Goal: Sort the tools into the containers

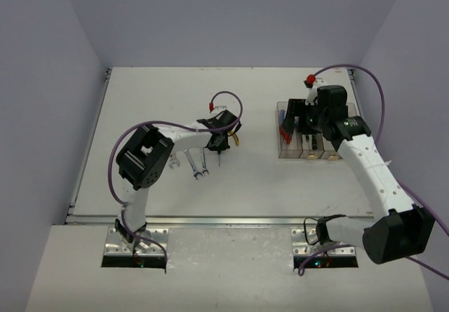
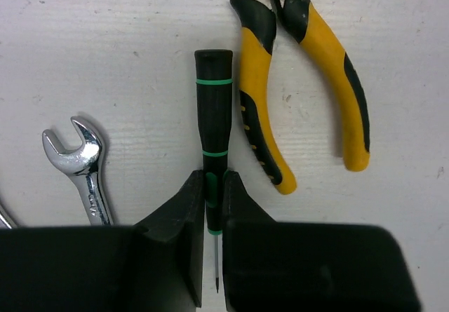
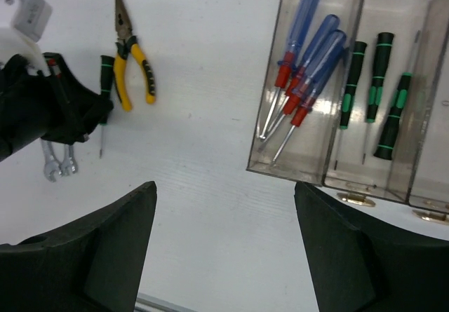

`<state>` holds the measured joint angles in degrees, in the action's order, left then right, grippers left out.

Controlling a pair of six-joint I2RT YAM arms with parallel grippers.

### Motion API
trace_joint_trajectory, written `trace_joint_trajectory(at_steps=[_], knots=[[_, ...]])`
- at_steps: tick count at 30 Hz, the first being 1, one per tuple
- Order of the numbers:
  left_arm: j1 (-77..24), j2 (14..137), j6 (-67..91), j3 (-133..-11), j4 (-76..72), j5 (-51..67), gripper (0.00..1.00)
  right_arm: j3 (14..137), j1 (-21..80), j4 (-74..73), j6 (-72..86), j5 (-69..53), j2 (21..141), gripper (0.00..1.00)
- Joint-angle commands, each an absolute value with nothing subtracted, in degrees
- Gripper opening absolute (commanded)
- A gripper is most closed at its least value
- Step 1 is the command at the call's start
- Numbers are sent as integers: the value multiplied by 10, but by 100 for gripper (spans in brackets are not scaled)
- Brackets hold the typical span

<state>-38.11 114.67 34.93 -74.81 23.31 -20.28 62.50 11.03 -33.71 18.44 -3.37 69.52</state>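
My left gripper (image 2: 214, 189) is shut on the lower handle of a green-and-black screwdriver (image 2: 213, 109) that lies on the table, its tip pointing back between the fingers. Yellow-handled pliers (image 2: 309, 80) lie just right of it and a silver wrench (image 2: 84, 161) lies to the left. In the top view the left gripper (image 1: 219, 144) is mid-table. My right gripper (image 3: 224, 214) hangs open and holds nothing, near the left end of the containers (image 3: 287, 174). The first bin holds several blue screwdrivers (image 3: 309, 66); the bin beside it holds three green-and-black ones (image 3: 379, 80).
Two wrenches (image 1: 198, 166) lie just left of the left gripper. The row of bins (image 1: 289, 156) stands at the right of the table, partly under the right arm. A metal rail (image 1: 210, 220) runs along the near table edge.
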Motion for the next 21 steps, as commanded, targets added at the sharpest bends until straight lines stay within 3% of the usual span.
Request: trace_joint_trajectory(at_steps=[1, 6, 9, 16, 21], knots=[[-372, 1156, 361, -728, 222, -185, 0, 616, 113, -291, 203, -135, 685, 79], [-373, 1062, 370, -671, 188, -160, 0, 558, 113, -189, 250, -358, 679, 80], [-374, 967, 364, -621, 141, -108, 0, 501, 115, -54, 311, -442, 666, 80], [-374, 820, 374, -484, -130, 171, 0, 412, 139, 164, 471, -433, 694, 78], [-375, 809, 413, -448, -214, 250, 0, 424, 181, 171, 483, -350, 727, 74]])
